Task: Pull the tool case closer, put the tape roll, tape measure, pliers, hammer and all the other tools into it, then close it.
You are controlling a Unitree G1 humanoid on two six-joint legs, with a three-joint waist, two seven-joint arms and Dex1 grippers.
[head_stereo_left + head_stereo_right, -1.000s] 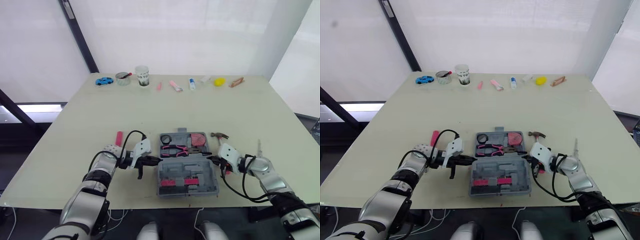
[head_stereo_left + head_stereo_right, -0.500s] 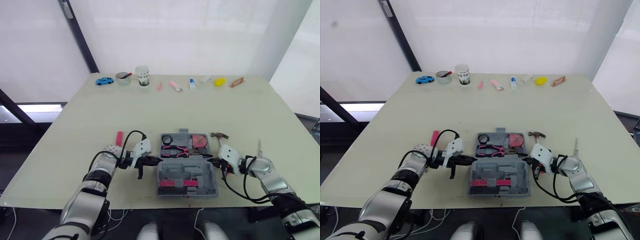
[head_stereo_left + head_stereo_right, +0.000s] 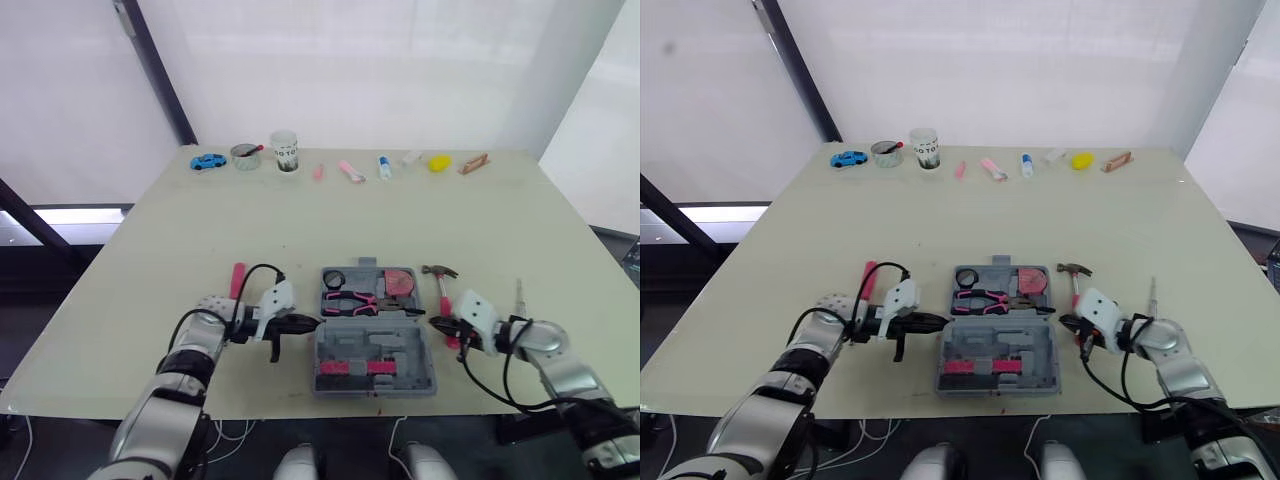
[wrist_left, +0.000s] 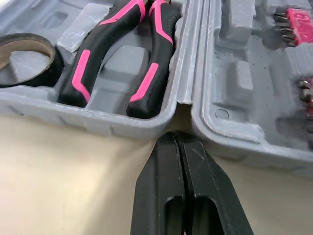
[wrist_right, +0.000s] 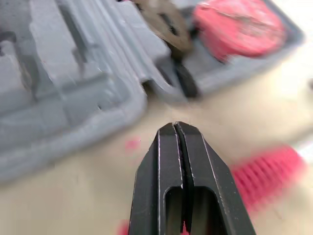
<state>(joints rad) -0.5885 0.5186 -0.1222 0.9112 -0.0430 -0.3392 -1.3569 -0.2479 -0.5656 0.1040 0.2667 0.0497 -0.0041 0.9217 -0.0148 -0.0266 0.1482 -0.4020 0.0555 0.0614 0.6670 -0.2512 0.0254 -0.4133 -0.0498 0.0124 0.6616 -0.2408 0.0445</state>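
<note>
While beside the open tool case (image 3: 395,340), left fingers (image 4: 164,171) and right fingers (image 5: 166,152) both tight together, empty, hammer (image 3: 441,285) outside.

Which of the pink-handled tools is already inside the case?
The pliers, lying in the open tool case; the hammer and the other pink tool lie outside it.

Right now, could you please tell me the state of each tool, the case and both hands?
tool case: open, lying flat
tape roll: in the case
pliers: in the case
tape measure: in the case
hammer: on the table, outside the case
pink-handled tool: on the table, outside the case
left hand: shut, tips at the case's hinge
right hand: shut, holding nothing
</note>
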